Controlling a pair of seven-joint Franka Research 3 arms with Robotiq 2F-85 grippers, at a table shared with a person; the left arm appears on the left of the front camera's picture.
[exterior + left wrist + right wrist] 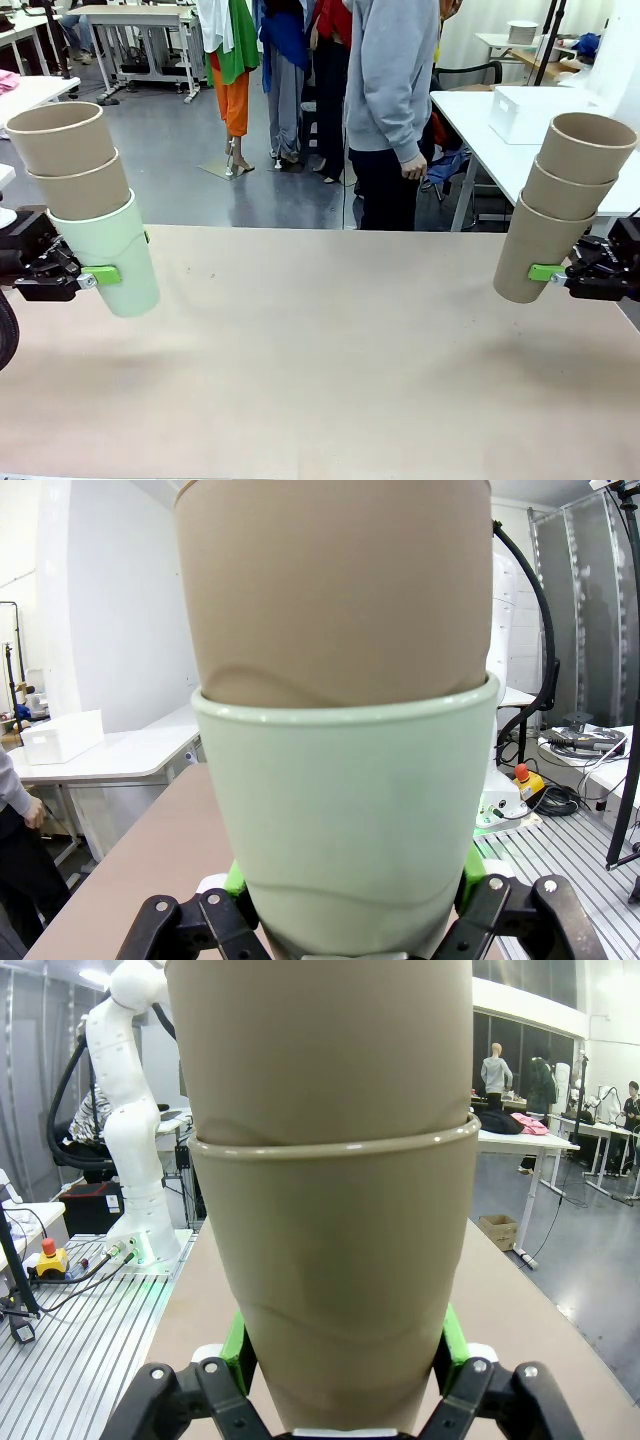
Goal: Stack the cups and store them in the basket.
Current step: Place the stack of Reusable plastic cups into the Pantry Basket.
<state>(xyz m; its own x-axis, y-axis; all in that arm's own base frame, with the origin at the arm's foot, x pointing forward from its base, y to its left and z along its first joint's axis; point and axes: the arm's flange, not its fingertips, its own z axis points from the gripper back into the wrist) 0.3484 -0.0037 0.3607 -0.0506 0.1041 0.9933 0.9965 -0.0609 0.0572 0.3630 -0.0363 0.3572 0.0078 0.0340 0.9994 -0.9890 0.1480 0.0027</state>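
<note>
At the left edge of the front view my left gripper [95, 272] is shut on a pale mint-green cup [115, 262]. Two tan cups [72, 160] are nested in it, and the stack leans left above the table. The left wrist view shows the mint cup [345, 810] between green pads [236, 880] with a tan cup [335, 580] inside. Over at the right edge my right gripper [552, 272] is shut on a stack of three tan cups [560, 205] leaning right. In the right wrist view that tan stack [330, 1250] sits between green pads [237, 1345]. The basket is not on the tan table.
The wide tan table [320, 370] lies bare between the two arms. A person in a grey top [390, 90] stands at the far side, hand hanging down. A white box [525, 112] rests on a white table at the back right.
</note>
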